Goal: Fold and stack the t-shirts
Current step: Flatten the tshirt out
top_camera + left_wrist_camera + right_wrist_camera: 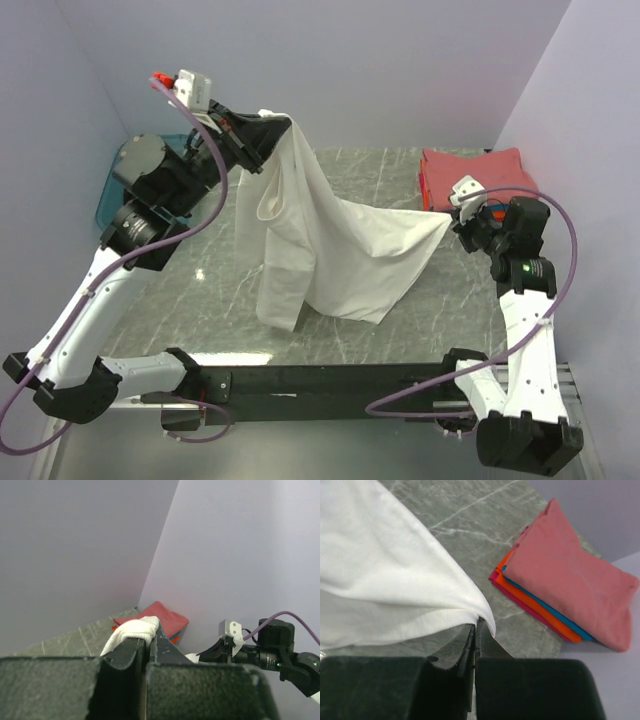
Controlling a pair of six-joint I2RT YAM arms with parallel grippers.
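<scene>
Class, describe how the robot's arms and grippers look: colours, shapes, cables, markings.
The left arm and right arm have white links with black joints. A purple cable loops along each. The left gripper and right gripper are black, with two flat fingers and a white block behind them. A green light glows on the right arm.

Centre frame: plain white tee (340, 250). Upper right: coral-red tee (570, 575) over thin edges of blue tee (545, 602) and orange tee (542, 614). Grey-green marbling with pale veins on the table (200, 290); translucent teal bin (108, 195) at left; pale lilac walls (400, 60).
</scene>
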